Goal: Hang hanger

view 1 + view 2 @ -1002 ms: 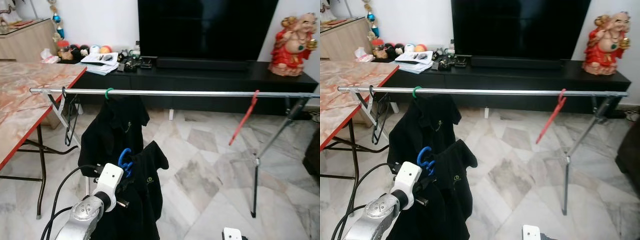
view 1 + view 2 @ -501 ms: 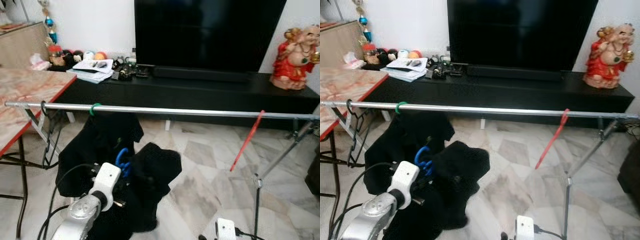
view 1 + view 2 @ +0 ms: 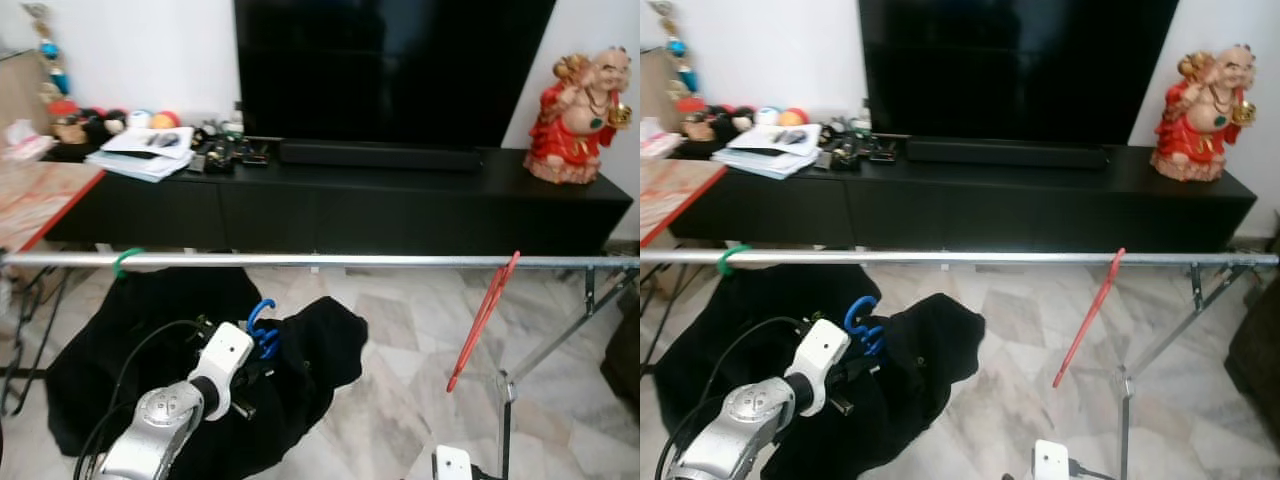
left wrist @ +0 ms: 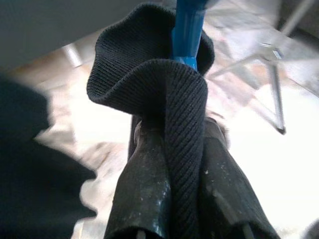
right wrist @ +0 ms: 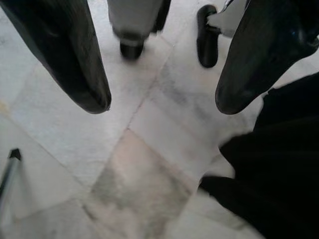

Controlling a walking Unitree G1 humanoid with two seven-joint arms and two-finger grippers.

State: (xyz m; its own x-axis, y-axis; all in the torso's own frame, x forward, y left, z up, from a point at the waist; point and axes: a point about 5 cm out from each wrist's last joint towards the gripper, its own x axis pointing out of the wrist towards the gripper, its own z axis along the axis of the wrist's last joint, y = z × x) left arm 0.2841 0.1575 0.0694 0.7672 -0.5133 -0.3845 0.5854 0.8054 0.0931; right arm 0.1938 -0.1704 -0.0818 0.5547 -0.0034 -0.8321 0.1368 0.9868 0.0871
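Left hand [image 4: 172,199] pinching black garment [image 3: 310,350] on blue hanger [image 3: 262,328], right hand [image 5: 159,99] spread

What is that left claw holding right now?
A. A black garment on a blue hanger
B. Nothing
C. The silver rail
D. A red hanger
A: the left claw pinches the black garment, with the blue hanger hook poking up, below the rail.

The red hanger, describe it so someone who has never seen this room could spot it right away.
Find the long silver rail running across the room in front of the black TV cabinet. Near its right end, close to the folding leg, the red hanger hangs tilted and bare. The green hook and blue hook both carry black clothes.
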